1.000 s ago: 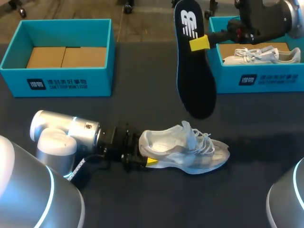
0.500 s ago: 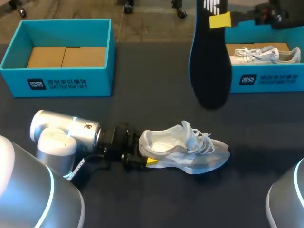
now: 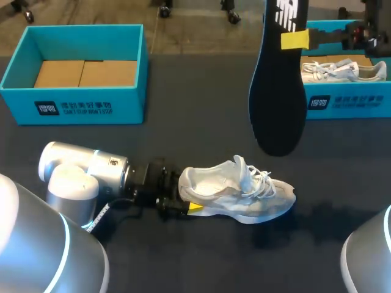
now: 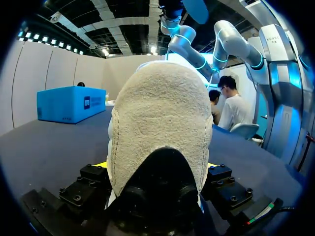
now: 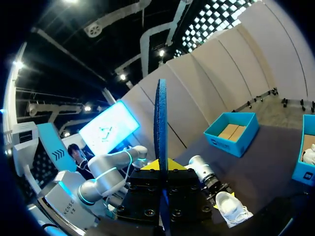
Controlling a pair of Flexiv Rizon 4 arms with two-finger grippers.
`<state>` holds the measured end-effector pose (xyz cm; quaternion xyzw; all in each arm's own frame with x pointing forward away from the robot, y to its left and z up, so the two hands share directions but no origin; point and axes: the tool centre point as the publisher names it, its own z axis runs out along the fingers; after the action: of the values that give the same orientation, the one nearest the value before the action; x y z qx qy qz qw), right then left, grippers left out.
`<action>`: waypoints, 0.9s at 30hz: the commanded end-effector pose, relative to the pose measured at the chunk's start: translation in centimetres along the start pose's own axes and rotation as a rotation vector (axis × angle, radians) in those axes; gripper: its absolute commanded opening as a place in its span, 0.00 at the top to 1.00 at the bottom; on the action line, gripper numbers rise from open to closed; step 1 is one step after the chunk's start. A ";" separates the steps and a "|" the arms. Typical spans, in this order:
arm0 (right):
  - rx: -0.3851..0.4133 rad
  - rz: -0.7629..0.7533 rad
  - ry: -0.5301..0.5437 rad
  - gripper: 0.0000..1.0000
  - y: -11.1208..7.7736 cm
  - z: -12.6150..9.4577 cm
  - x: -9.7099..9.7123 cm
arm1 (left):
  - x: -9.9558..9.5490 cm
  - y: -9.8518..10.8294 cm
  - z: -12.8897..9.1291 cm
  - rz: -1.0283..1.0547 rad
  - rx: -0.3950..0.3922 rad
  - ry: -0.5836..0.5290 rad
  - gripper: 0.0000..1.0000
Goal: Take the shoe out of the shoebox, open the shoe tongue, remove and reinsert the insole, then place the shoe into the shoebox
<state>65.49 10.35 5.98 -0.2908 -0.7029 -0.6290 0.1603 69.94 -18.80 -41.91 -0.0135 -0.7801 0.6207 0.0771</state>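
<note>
The dark, matte table (image 3: 183,140) carries everything you need to watch. Your left arm (image 3: 79,174), silver and thick, lies low along the near side. Two open teal cardboard shoeboxes stand at the far edge: the left one (image 3: 79,107) shows only its brown cardboard floor, and the right one (image 3: 348,104) holds a second pale sneaker (image 3: 333,70).

The long black foam insole (image 3: 278,91) hangs nearly upright in the air, toe end down, above the table between the right box and the shoe. The right gripper (image 3: 299,39) pinches it near its upper, printed end. The right wrist view shows the insole (image 5: 161,128) edge-on, squeezed flat between the fingers.

The light grey mesh sneaker (image 3: 238,195) sits upright on the table, out of any box, toe towards your right. The left gripper (image 3: 183,200) is clamped on its heel; in the left wrist view the heel (image 4: 162,128) fills the gap, with yellow showing on both sides.

Your risks lie in the reinsertion:
- The insole is held at one end only, so the free toe may swing or twist and miss the opening.
- The tongue and loose laces stand over the shoe's mouth and could snag the toe, folding the foam.
- If you push hard, the shoe, held only at the heel, may pivot or tip.
</note>
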 end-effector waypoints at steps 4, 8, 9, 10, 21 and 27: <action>-0.002 -0.006 -0.014 1.00 -0.3 -0.9 1.8 | -0.1 0.0 0.1 0.000 0.000 0.001 1.00; 0.019 0.003 -0.019 1.00 0.1 -1.4 2.2 | -0.1 0.0 0.1 0.000 0.000 0.001 1.00; 0.025 0.008 -0.019 1.00 0.2 -1.5 2.1 | -0.1 0.0 0.1 0.000 0.000 0.001 1.00; 0.025 0.008 -0.019 1.00 0.2 -1.5 2.1 | -0.1 0.0 0.1 0.000 0.000 0.001 1.00; 0.032 0.017 -0.014 1.00 0.2 -1.6 2.0 | 0.0 -0.2 -0.1 0.026 -0.002 -0.005 1.00; 0.032 0.017 -0.014 1.00 0.2 -1.6 2.0 | 0.0 -0.5 -0.3 0.041 -0.014 0.012 0.00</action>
<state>63.43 8.96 7.56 -0.2996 -0.7098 -0.6162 0.1634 69.92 -18.78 -41.66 -0.0306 -0.7814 0.6197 0.0667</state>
